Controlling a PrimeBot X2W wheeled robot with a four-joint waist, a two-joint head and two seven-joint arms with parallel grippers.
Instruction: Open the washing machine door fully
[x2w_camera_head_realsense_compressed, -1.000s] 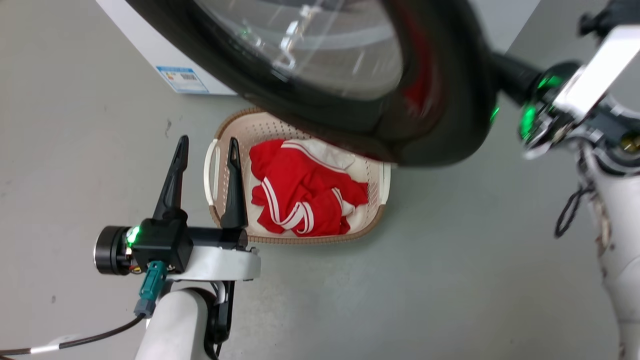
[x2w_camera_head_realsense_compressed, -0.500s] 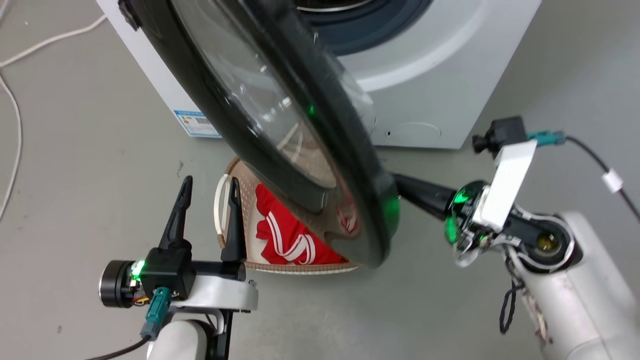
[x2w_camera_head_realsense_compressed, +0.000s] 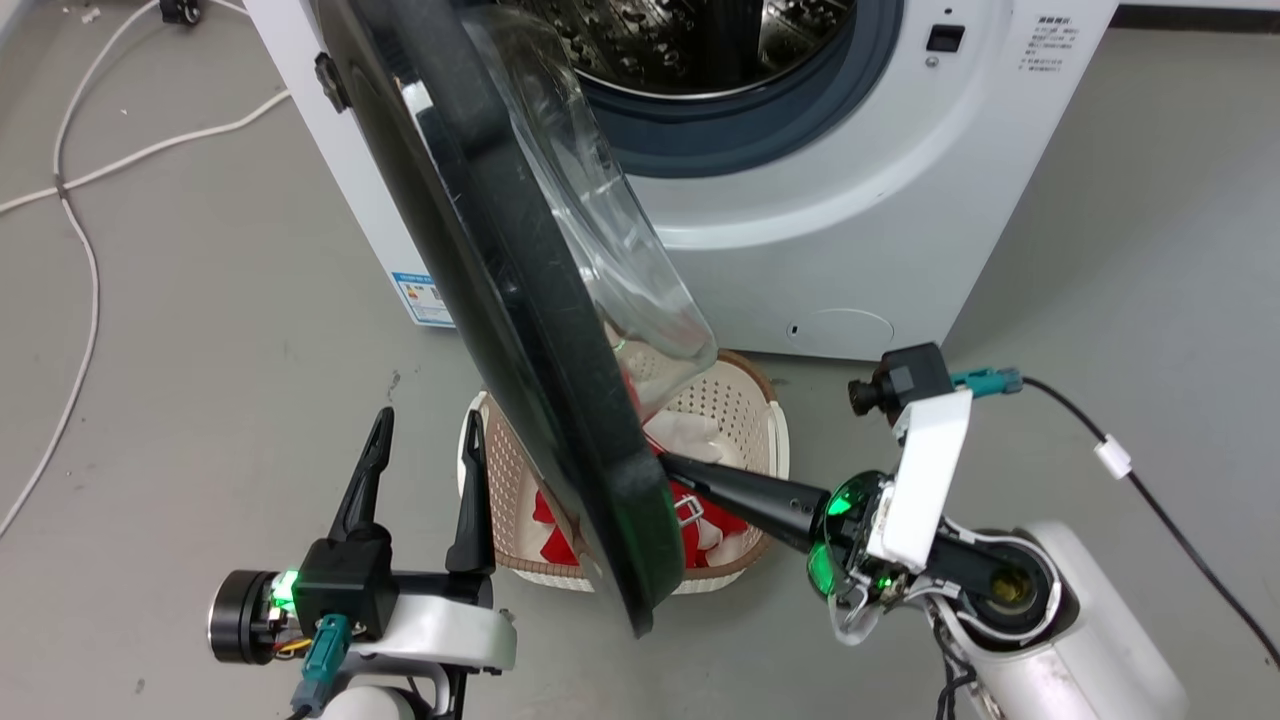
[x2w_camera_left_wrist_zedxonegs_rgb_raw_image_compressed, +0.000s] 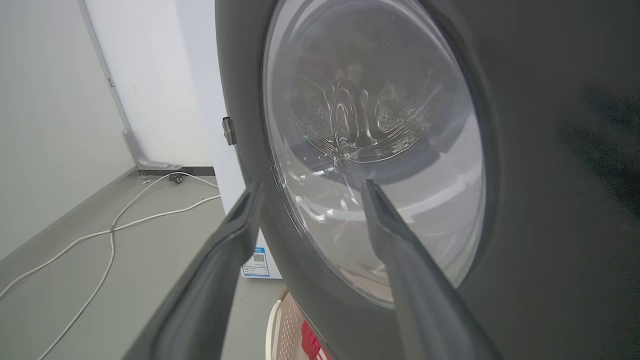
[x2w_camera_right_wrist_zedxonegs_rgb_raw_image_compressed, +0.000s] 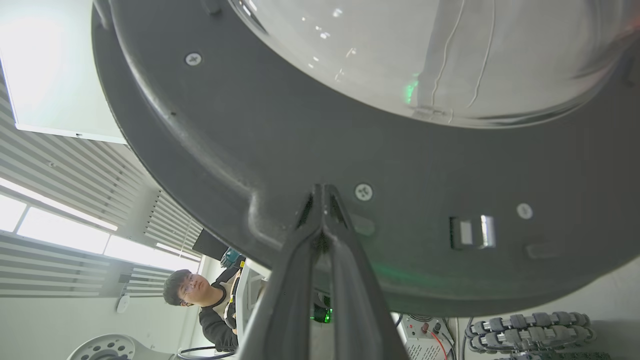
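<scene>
Washing machine (x2w_camera_head_realsense_compressed: 850, 250) stands white with its drum exposed. The door (x2w_camera_head_realsense_compressed: 480, 260) is hinged on the robot's left and swung roughly halfway out. From the head view it is nearly edge-on, with its lower rim hanging over the basket (x2w_camera_head_realsense_compressed: 745, 415) of red and white laundry. The right end effector (x2w_camera_head_realsense_compressed: 668, 462) has its fingers pinched together with nothing between them. The tips are set against the door's inner face near the free edge, just beside the latch (x2w_camera_right_wrist_zedxonegs_rgb_raw_image_compressed: 472, 231). The left end effector (x2w_camera_head_realsense_compressed: 428, 415) is spread wide and empty, close to the outer glass and seemingly on the side the door must swing towards. The step in hand looks like a push from inside to finish the swing. To do it well, the right tips should follow the door's arc around the hinge rather than drive straight, since the plastic is glossy and a closed tip could skid off the rim. The left arm probably needs to draw clear first. Whether the door's lower rim clears the basket cannot be told from here.
</scene>
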